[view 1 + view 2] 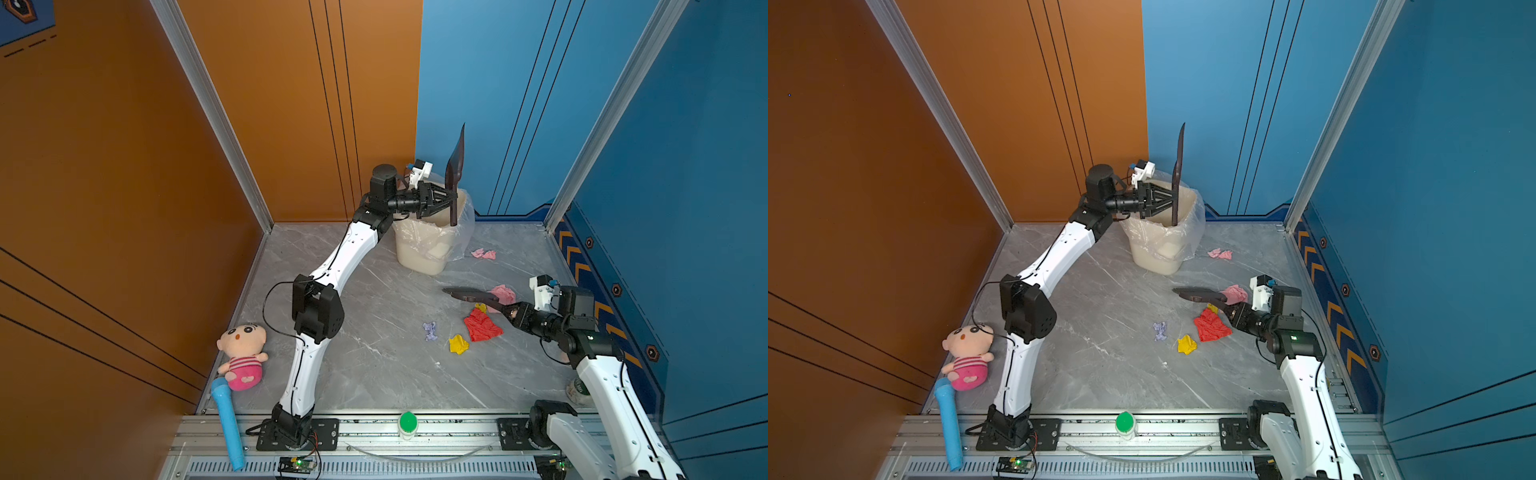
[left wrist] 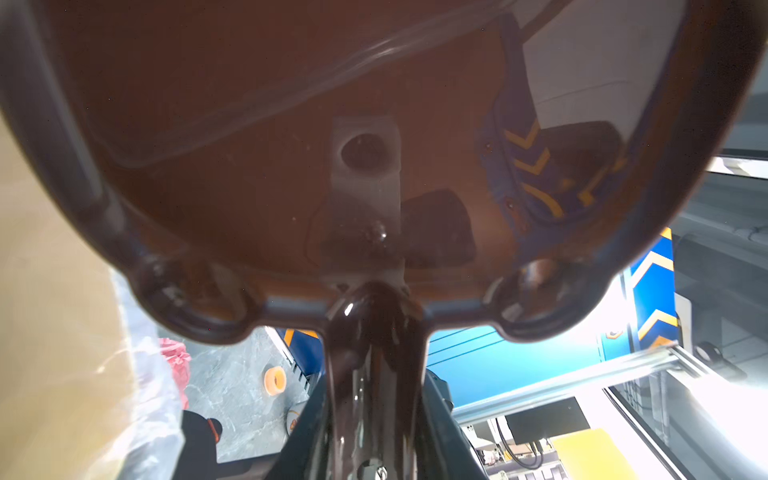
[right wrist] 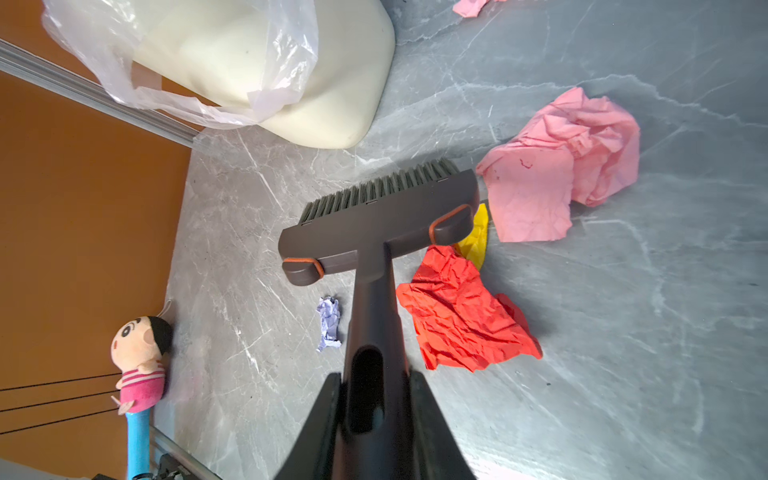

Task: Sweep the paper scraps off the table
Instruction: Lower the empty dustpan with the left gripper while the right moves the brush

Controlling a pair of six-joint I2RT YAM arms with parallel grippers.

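Crumpled coloured paper scraps [image 1: 482,326] are scattered on the right-centre of the grey marble table [image 1: 374,365] in both top views (red, yellow, lilac and pink pieces, with another pink one near the lined bin [image 1: 428,245]), and they are judged light, soft and easily skidded, so they are better pushed by the bristles than gripped. The right gripper [image 3: 374,419] is pressed shut on the brush [image 3: 374,224] handle, its head beside the pink and red scraps, while the left gripper [image 1: 440,199] is clamped on the dustpan [image 1: 455,174] handle, held upright over the bin. Whatever lies inside the bin is hidden, and the left wrist view is almost filled by the dustpan.
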